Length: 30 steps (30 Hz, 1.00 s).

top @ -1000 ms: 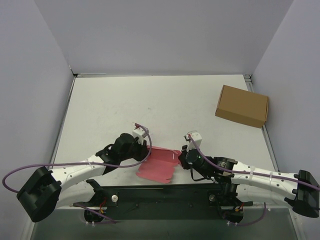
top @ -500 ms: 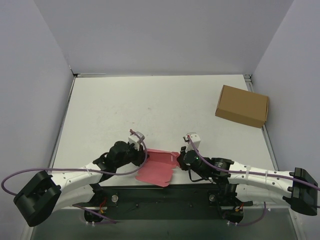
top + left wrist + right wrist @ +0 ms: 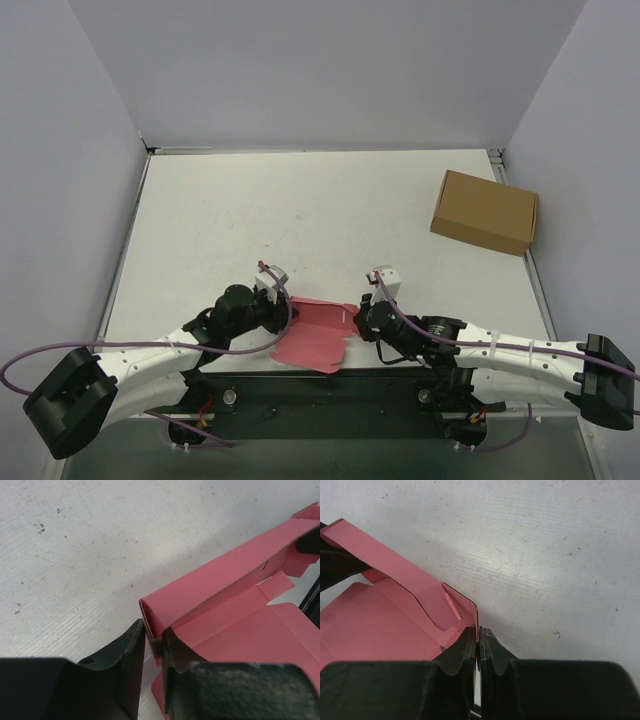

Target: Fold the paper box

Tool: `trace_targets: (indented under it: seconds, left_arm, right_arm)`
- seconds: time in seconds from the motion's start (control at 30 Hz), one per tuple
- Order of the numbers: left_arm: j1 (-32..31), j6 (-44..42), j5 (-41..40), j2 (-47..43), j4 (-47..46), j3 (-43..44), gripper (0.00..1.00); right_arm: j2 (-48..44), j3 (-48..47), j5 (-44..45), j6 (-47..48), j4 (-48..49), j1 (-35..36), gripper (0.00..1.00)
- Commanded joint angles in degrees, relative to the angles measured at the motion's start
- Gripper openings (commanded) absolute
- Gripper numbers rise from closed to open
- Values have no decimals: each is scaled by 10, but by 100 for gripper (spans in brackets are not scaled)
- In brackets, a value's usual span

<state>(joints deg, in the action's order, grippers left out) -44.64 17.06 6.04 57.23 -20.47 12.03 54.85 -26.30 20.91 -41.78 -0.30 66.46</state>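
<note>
a pale table (image 3: 300, 210) fills the middle of the top view, its surface speckled with small dark marks in the wrist views. the left arm (image 3: 150, 345) comes in from the lower left and the right arm (image 3: 500, 345) from the lower right, and both reach toward the lower centre. a brown box (image 3: 484, 212) lies shut at the right edge of the table, well apart from the arms. the paper box (image 3: 315, 340) lies at the lower centre, between the two arm tips, near the table's bottom edge; it is a pink sheet, partly folded, with one long wall raised along its upper side and the rest lying flat. the left gripper (image 3: 154, 650) is opening slightly around the left end of that raised wall, with the doubled card between its dark fingers. the right gripper (image 3: 478, 640) has its jaws pressed together on the thin right corner of the same wall, beside a small tab.
</note>
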Motion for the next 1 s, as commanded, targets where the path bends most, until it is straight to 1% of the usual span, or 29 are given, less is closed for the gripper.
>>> trace_targets:
  seconds: [0.0,0.03,0.1,0.17,0.23,0.4,0.47,0.5,0.53,0.57,0.6,0.63,0.73,0.9,0.97]
  left_arm:
    - [3,-13,19,-5,-35,9,32]
    - [3,-13,19,-12,-36,8,38]
    - [3,-13,15,-17,-36,5,39]
    - [3,-13,10,-21,-36,4,39]
    - [3,-13,10,-22,-37,3,36]
    - [2,-16,2,-9,-42,8,36]
    - [2,-18,-22,0,-27,15,35]
    - [3,-17,-34,-2,-20,16,33]
    - [3,-11,-45,-16,-17,15,34]
    - [4,-8,-56,-26,-14,9,39]
    - [5,-5,-56,-36,-12,7,51]
    - [6,0,-56,-54,-12,5,58]
    - [8,3,-56,-61,-9,11,68]
    - [10,-11,-56,1,-5,35,70]
    - [11,-12,-35,23,-12,45,70]
  right_arm:
    - [-5,11,48,-7,-37,-3,0]
    - [-4,12,47,-8,-36,-4,0]
    - [-6,13,47,-8,-37,-4,0]
    - [-8,13,48,-8,-37,-4,0]
    - [-8,14,46,-8,-34,-4,0]
    - [-6,15,43,-7,-30,-2,0]
    - [-7,15,42,-8,-26,0,0]
    - [-7,16,41,-8,-27,-1,0]
    - [-8,17,44,-9,-29,-1,0]
    - [-8,20,46,-10,-30,-1,0]
    - [-8,22,49,-14,-31,0,0]
    - [-9,24,53,-13,-32,0,0]
    - [-11,36,58,0,-23,2,0]
    - [-12,35,61,9,-30,3,0]
    - [-15,36,63,10,-29,3,0]
